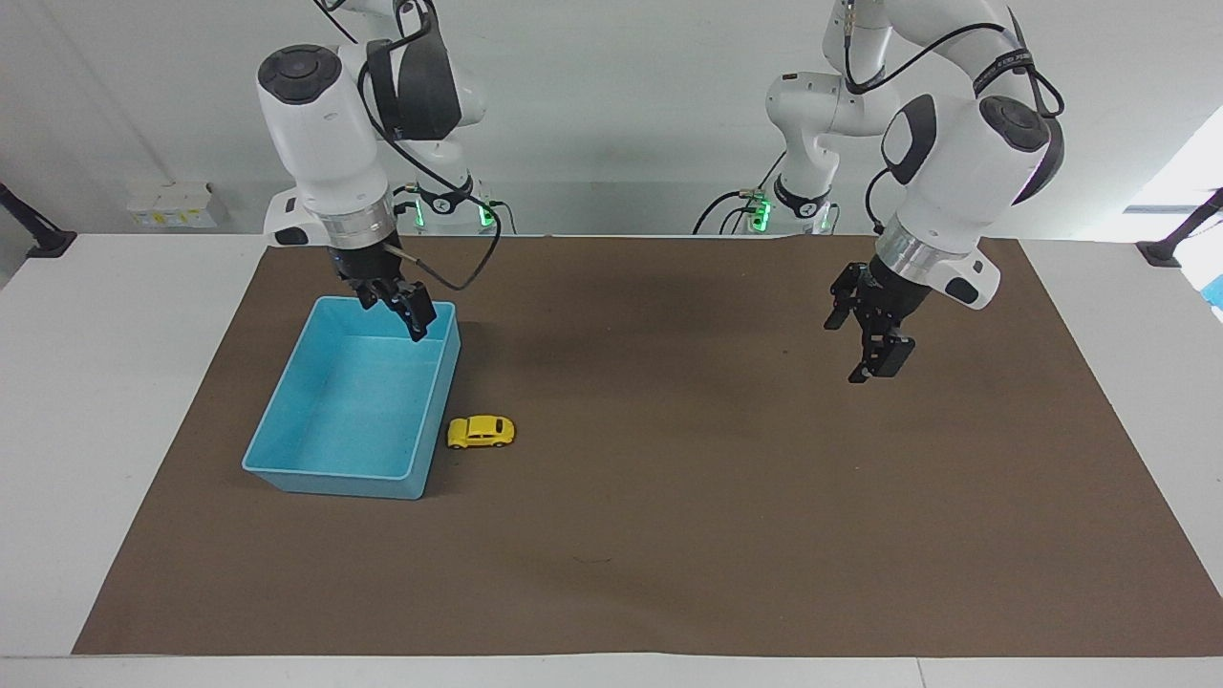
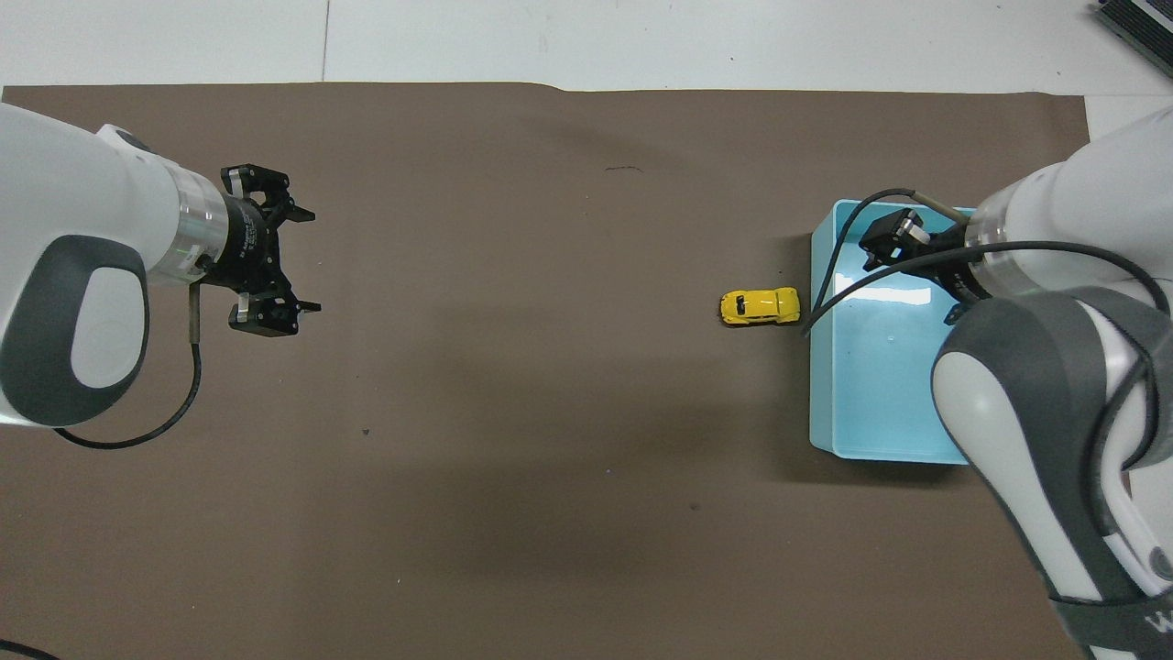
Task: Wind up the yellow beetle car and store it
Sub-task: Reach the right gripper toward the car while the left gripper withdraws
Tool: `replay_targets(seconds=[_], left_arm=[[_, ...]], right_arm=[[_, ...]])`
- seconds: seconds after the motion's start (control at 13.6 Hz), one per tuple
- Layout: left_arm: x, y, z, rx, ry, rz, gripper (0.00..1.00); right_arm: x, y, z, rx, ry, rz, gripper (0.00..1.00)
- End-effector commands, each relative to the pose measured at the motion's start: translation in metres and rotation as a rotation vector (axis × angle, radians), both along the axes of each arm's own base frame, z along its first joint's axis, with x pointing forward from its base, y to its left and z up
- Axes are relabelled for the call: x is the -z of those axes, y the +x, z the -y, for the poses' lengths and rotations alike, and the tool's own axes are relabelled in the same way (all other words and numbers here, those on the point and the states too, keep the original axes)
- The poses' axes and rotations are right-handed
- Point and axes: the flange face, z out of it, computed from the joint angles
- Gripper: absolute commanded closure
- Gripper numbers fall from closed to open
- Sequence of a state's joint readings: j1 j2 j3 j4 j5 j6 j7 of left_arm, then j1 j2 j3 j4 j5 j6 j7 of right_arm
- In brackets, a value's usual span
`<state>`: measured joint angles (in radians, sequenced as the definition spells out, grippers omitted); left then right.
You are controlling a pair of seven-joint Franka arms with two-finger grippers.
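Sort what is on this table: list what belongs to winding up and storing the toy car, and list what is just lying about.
Belongs to the job:
- yellow beetle car, on the brown mat beside the bin
- light blue bin, empty
- right gripper, open, over the bin
- left gripper, open, over bare mat

Just lying about:
- nothing else on the mat

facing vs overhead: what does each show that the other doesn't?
Facing only: both arm bases by the wall with green lights, and the height of each hand off the mat.
Both: the right hand over the light blue bin, the left hand open over bare brown mat, and the yellow beetle car on the mat beside the bin, ungrasped.
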<state>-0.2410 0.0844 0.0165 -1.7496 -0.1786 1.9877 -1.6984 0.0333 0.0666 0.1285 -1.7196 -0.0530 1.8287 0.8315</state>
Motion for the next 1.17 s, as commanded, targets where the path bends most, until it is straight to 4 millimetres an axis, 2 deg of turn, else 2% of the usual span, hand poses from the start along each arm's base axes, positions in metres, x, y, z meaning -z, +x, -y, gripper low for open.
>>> replay_targets(seconds=[0.0, 0.15, 0.22, 0.37, 0.59, 0.66, 0.81, 0.88, 1.1], left_arm=[[-0.020, -0.001, -0.009, 0.119, 0.015, 0.039, 0.00], [-0.036, 0.003, -0.015, 0.184, 0.023, 0.087, 0.00], [-0.043, 0.005, -0.017, 0.245, 0.032, 0.113, 0.00], [-0.048, 0.006, -0.018, 0.395, 0.056, 0.155, 0.00], [-0.053, 0.009, -0.024, 0.432, 0.067, 0.183, 0.00], [-0.052, 0.009, -0.022, 0.442, 0.083, 0.181, 0.00], [-0.054, 0.007, -0.017, 0.500, 0.211, 0.184, 0.00], [-0.054, 0.008, -0.019, 0.543, 0.252, 0.187, 0.00], [-0.062, 0.005, -0.028, 0.806, 0.287, 0.219, 0.00]], right_arm=[[0.012, 0.004, -0.017, 0.080, 0.022, 0.010, 0.00], [0.022, 0.011, -0.026, 0.135, 0.033, 0.026, 0.00], [0.031, 0.014, -0.036, 0.162, 0.039, 0.029, 0.00], [0.046, 0.019, -0.050, 0.260, 0.055, 0.039, 0.00], [0.076, 0.028, -0.055, 0.398, 0.081, 0.085, 0.00], [0.092, 0.029, -0.071, 0.457, 0.061, 0.090, 0.00], [0.107, 0.036, -0.073, 0.617, -0.003, 0.157, 0.00], [0.122, 0.038, -0.076, 0.660, -0.030, 0.161, 0.00], [0.160, 0.046, -0.078, 0.750, -0.055, 0.173, 0.00]])
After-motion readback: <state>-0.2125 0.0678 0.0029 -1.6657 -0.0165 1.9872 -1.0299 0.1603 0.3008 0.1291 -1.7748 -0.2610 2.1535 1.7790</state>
